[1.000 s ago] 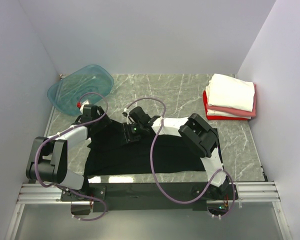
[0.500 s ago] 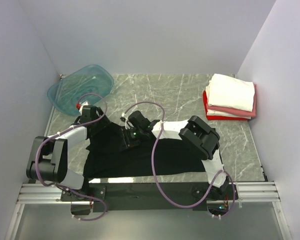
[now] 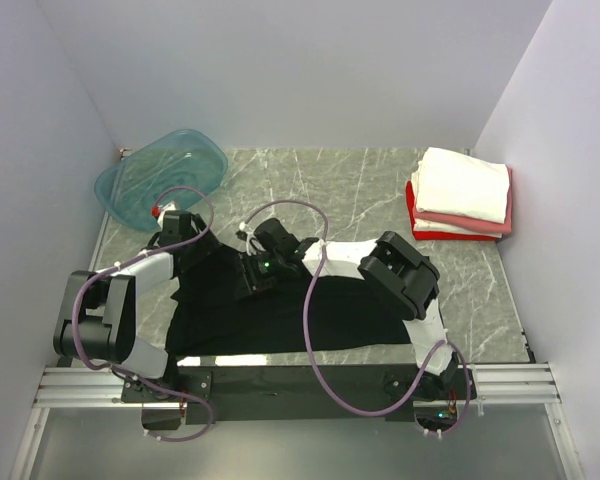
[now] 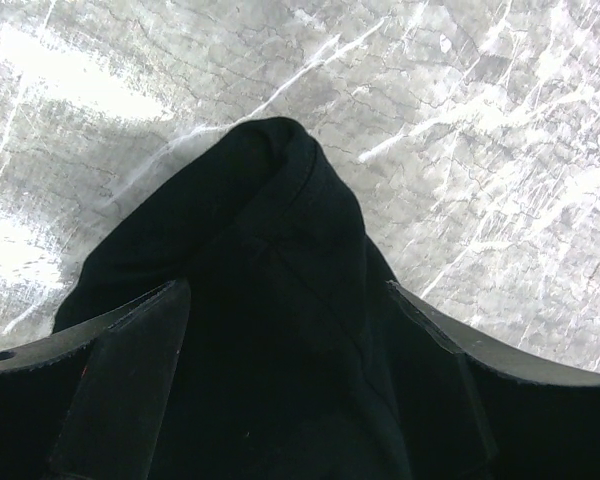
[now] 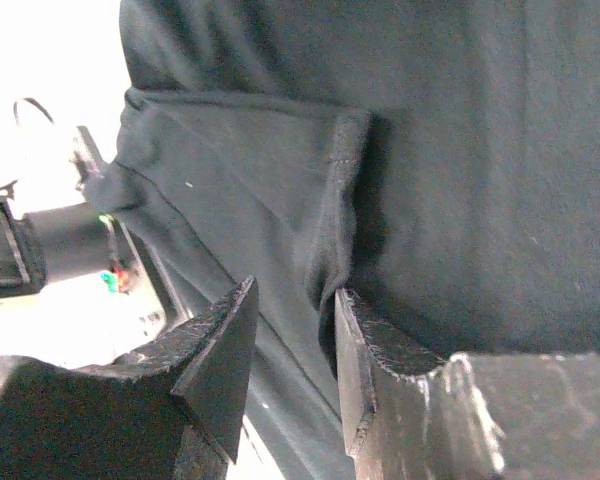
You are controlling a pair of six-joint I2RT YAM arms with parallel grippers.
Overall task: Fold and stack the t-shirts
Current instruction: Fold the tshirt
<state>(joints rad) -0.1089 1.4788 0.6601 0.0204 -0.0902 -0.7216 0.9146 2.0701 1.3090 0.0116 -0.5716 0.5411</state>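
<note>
Crosswise, black t-shirt, long axis left to right.

Grey veined marble tabletop, boxed by plain pale walls on three sides. Aluminium rail along near edge. Soft, even light.

The right end effector is on the move: over the last second it has slid a little left and back toward the arm bases. The black t-shirt comes along with it across the surface. Its right edge has drawn in leftward, and its near left corner has crept further out to the left. The right arm's elbow has eased nearer too, and the purple cable loop above the wrist has shifted left.
</note>
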